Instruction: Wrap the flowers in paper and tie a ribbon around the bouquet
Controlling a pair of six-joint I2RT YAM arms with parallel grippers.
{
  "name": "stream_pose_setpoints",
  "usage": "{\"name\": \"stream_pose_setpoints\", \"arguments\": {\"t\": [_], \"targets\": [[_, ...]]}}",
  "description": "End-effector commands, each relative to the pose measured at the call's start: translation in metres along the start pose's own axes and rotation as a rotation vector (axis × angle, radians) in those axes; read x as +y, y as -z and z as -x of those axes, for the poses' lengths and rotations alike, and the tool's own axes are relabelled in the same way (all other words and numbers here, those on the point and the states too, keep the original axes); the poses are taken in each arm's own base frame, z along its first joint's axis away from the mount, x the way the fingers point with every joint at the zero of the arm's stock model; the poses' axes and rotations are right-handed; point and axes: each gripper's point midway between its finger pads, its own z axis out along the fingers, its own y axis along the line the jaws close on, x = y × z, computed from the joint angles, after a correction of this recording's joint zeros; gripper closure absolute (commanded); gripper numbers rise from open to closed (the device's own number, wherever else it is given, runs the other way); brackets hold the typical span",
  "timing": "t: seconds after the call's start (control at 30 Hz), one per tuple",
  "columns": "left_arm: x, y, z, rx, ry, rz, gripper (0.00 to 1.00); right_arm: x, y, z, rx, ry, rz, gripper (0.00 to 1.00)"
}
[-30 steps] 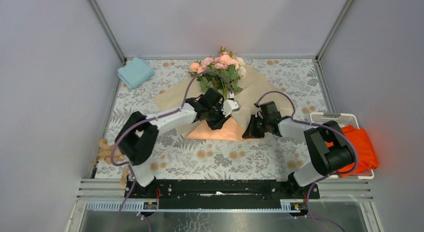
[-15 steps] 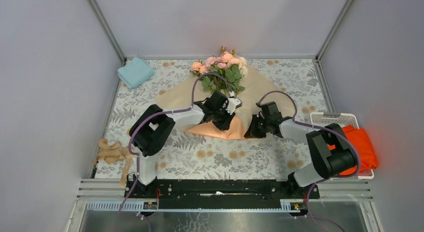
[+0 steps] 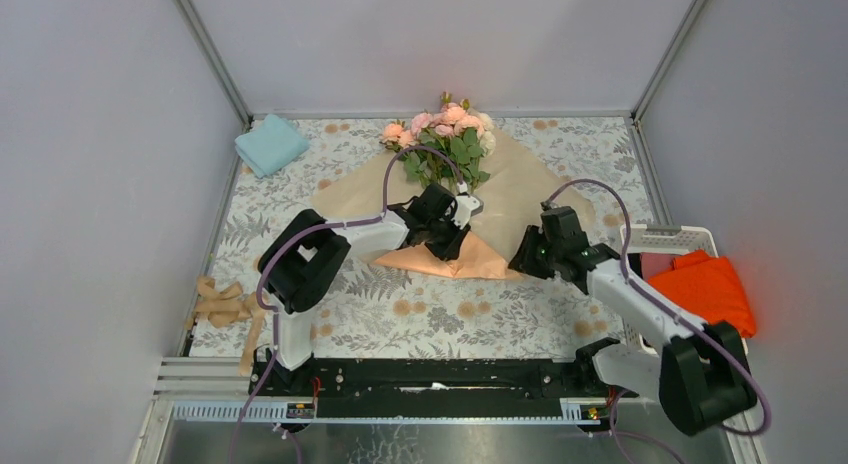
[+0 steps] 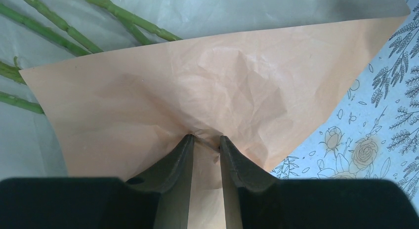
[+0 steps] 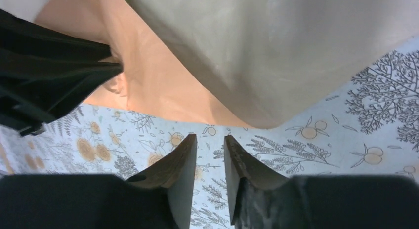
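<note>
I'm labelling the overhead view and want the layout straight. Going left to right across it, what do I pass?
ribbon → flowers → right hand → orange cloth

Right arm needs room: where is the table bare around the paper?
Bare: the near table strip between the paper and the arm bases; the left side between blue cloth and ribbon. Crowded: middle, with flowers, left gripper, right gripper.
</note>
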Motion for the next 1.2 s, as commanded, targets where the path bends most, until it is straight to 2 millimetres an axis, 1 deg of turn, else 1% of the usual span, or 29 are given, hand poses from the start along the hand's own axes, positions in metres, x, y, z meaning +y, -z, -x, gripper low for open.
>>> {"name": "stream_pose_setpoints", "arguments": {"t": [0.0,0.1,0.13,0.17,0.2,0.27,0.37,0.5,0.53,0.63,0.7,0.77,0.83,0.93,1.0,1.1,1.17], "targets": [[-0.001,-0.003,-0.017,0.037,0.021,0.006,0.67,-0.01,0.011,-0.018,-0.027,-0.202,-0.025,0.62],[-0.003,-0.001,-0.013,0.028,0.017,0.001,0.67,-0.003,0.006,-0.032,-0.013,-0.339,0.046,0.49],[-0.002,-0.001,-0.013,0.028,0.018,0.004,0.67,-0.002,0.004,-0.036,-0.009,-0.384,0.06,0.42],[-0.002,-0.001,-0.012,0.027,0.018,0.005,0.67,-0.002,0.001,-0.039,-0.009,-0.423,0.074,0.37],[-0.001,-0.002,-0.013,0.028,0.017,0.007,0.67,-0.001,-0.002,-0.041,-0.01,-0.457,0.086,0.35],[-0.001,-0.002,-0.013,0.03,0.015,0.01,0.66,0.003,-0.006,-0.041,-0.01,-0.505,0.113,0.34],[-0.002,-0.002,-0.01,0.032,0.008,0.013,0.66,0.011,-0.011,-0.038,-0.001,-0.53,0.134,0.34],[-0.002,0.0,-0.003,0.02,-0.009,0.021,0.66,0.008,-0.018,-0.031,-0.031,-0.575,0.118,0.36],[-0.002,0.001,-0.003,0.022,-0.013,0.02,0.65,0.005,-0.021,-0.033,-0.031,-0.585,0.105,0.37],[-0.004,0.001,0.001,0.021,-0.027,0.02,0.65,-0.005,-0.026,-0.036,-0.042,-0.594,0.062,0.43],[-0.004,0.0,0.002,0.022,-0.031,0.021,0.65,-0.011,-0.03,-0.036,-0.056,-0.599,0.04,0.52],[-0.005,0.001,0.006,0.021,-0.04,0.022,0.64,-0.015,-0.034,-0.035,-0.07,-0.603,0.022,0.62],[-0.005,0.002,0.008,0.023,-0.049,0.028,0.64,-0.017,-0.037,-0.032,-0.083,-0.599,0.01,0.72],[-0.008,0.005,0.017,0.016,-0.067,0.032,0.64,-0.016,-0.038,-0.024,-0.102,-0.572,0.008,0.83],[-0.018,0.008,0.028,0.001,-0.096,0.015,0.62,-0.015,-0.038,-0.021,-0.109,-0.549,0.006,0.89],[-0.037,0.011,0.037,-0.006,-0.141,-0.044,0.61,-0.015,-0.036,-0.017,-0.12,-0.517,0.001,0.96],[-0.046,0.008,0.041,-0.011,-0.153,-0.077,0.59,-0.015,-0.034,-0.015,-0.131,-0.5,-0.001,0.99]]}}
